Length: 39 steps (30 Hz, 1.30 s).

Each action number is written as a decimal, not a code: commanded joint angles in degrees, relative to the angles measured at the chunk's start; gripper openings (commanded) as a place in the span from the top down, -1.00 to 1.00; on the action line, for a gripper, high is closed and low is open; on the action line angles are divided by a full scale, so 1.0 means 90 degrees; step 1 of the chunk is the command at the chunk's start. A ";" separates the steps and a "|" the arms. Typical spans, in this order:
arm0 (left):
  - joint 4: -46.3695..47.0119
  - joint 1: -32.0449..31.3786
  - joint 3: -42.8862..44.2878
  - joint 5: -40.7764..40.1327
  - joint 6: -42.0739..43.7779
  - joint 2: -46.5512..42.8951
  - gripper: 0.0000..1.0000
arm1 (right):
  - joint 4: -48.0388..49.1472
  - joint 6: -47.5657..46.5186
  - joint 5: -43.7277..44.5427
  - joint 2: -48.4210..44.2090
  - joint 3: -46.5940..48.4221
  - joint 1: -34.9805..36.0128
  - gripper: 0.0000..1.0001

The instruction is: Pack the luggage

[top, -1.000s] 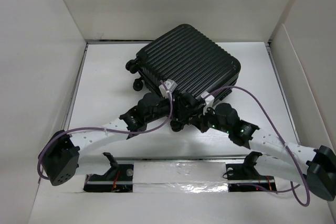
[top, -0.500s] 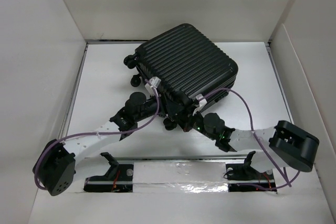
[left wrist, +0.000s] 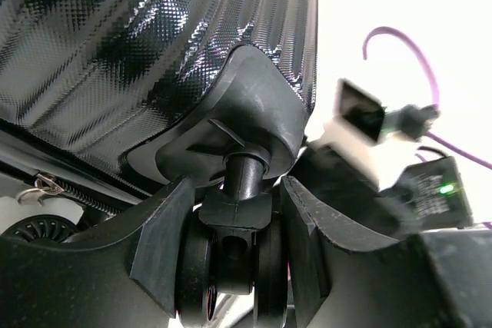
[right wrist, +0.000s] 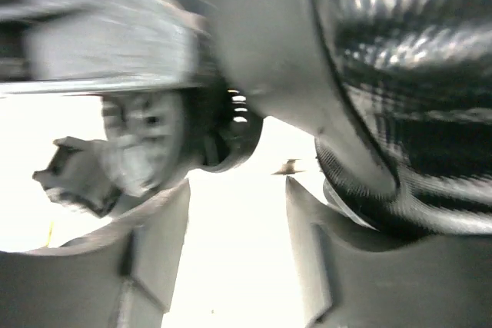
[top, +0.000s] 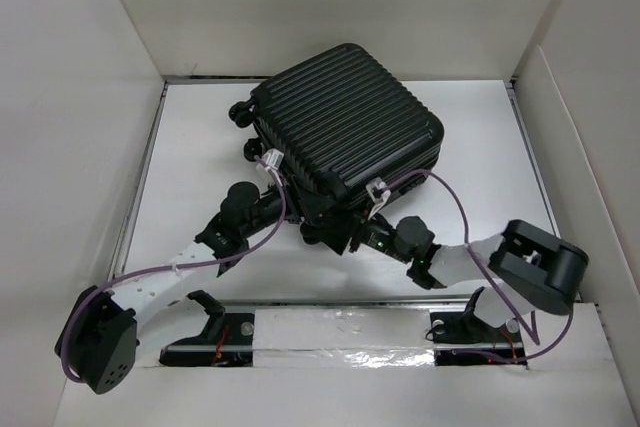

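The luggage [top: 345, 122] lies shell-up and shut on the white worktop [top: 480, 137], mid-to-far, turned skew so one corner points back at the arms. It's black, ribbed and glossy w/ rounded corners, small black wheels poking out on its left side; nothing of the lining or contents shows. From both hands it lies straight ahead, away from the bases, and both meet it at that near corner, so we judge the coming move hinges there. The left hand [left wrist: 234, 190] is the one in contact: its fingers close on a caster wheel [left wrist: 201, 266] under the shell, one each side of the stem. The right hand [right wrist: 237, 186] sits just beside the same corner, fingers spread w/ only bright worktop btwn them, gripping nothing; that view is blurred. So we rate the left as the working arm and the right as free.
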 commanded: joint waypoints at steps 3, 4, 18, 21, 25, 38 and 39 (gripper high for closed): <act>0.1168 0.0313 0.0032 0.0300 -0.0272 -0.0332 1.00 | -0.1738 -0.0864 0.0082 -0.1897 0.0120 0.0162 -0.42; 0.1188 0.0314 0.0002 0.0349 -0.0301 -0.0322 0.99 | -0.2283 -0.1040 0.0441 -0.2180 0.0198 0.0270 -0.56; 0.1706 0.0383 -0.0340 0.0760 -0.0897 -0.0428 0.38 | -0.3882 -0.1648 0.0298 -0.1832 0.1605 0.0563 -0.83; 0.1667 0.0383 -0.0447 0.0740 -0.0936 -0.0517 0.37 | -0.3666 -0.1502 0.0454 -0.1647 0.1712 0.0564 -0.84; 0.1764 0.0383 -0.0632 0.0857 -0.1063 -0.0488 0.32 | -0.3715 -0.1365 0.0581 -0.1344 0.2112 0.0564 -0.85; 0.1638 0.0383 -0.0926 0.0828 -0.0966 -0.0683 0.28 | -0.3304 -0.0739 0.1664 -0.1469 0.2172 0.0495 -0.83; 0.1560 0.0383 -0.0926 0.0828 -0.0927 -0.0693 0.28 | -0.3342 -0.0633 0.1762 -0.1519 0.2152 0.0495 -0.78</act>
